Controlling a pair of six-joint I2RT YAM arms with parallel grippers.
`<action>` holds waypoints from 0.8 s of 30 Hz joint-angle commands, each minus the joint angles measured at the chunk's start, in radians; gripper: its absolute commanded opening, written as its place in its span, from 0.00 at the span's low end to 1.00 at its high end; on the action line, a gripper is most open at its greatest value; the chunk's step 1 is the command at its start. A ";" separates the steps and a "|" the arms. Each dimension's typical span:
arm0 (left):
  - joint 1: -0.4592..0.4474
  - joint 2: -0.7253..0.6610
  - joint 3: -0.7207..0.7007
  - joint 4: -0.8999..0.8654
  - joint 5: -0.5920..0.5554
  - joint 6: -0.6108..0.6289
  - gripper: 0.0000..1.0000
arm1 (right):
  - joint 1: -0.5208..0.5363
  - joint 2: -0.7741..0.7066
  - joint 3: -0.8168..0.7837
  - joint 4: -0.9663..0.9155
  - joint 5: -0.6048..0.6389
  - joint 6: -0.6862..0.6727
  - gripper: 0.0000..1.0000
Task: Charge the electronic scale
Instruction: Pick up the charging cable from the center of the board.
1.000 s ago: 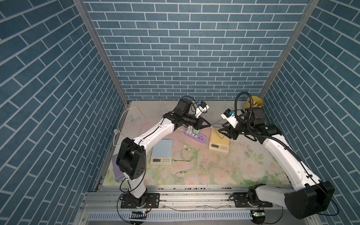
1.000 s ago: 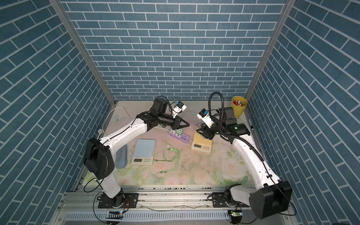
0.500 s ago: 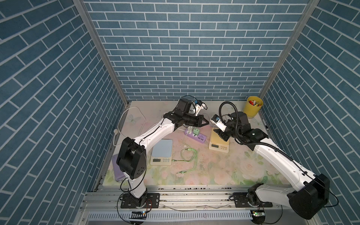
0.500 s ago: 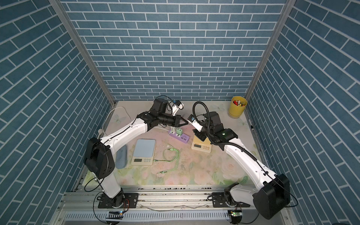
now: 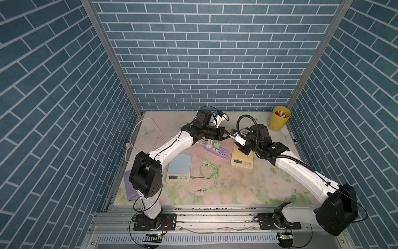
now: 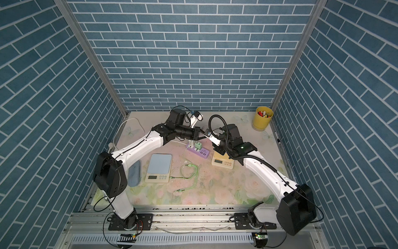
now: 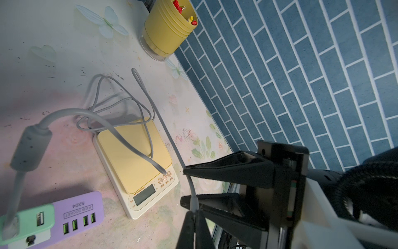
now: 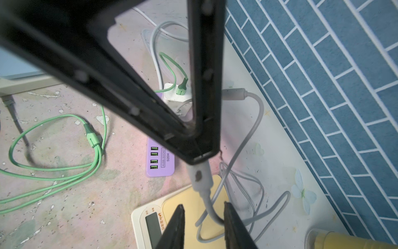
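Blue brick-print walls point(image 5: 193, 64) close in a floral mat point(image 5: 237, 189). The left arm point(image 5: 172, 144) and right arm point(image 5: 301, 170) meet tip to tip over its middle. Below the right gripper point(image 8: 203, 205) lies the yellow scale point(image 5: 242, 161), flat, its long axis running from under the jaws toward the front rail, display end nearest the rail. In both top views that wrist hides its far end, and its port cannot be made out. A blue scale point(image 5: 179, 163) lies well off from the left gripper point(image 7: 195, 215), beside its own arm. Beneath the left jaws sits a purple strip point(image 5: 216, 151). Well beyond the right jaws stands a yellow cup point(image 7: 165, 32) holding small red and yellow pieces, too small to name.

The grey cable point(image 7: 30, 148) leaves the strip's green adapter point(image 7: 28, 217), loops across the yellow scale and rises to the jaws. The left jaws are clenched on its white plug point(image 8: 200, 174), which sticks out in line with the fingers, its tip hidden between them. The right jaws stand apart, one finger each side of the cable just below the plug, the cable leaning on one finger.
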 commanded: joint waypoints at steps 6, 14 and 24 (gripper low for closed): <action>0.012 -0.009 -0.030 0.018 0.028 0.000 0.00 | 0.005 0.032 0.058 0.039 -0.056 -0.039 0.19; 0.017 -0.016 -0.041 0.022 0.032 0.001 0.00 | 0.005 0.036 0.063 0.025 -0.079 -0.040 0.00; 0.016 -0.073 -0.058 -0.072 -0.095 0.111 0.44 | -0.029 0.048 0.181 -0.288 0.117 -0.053 0.00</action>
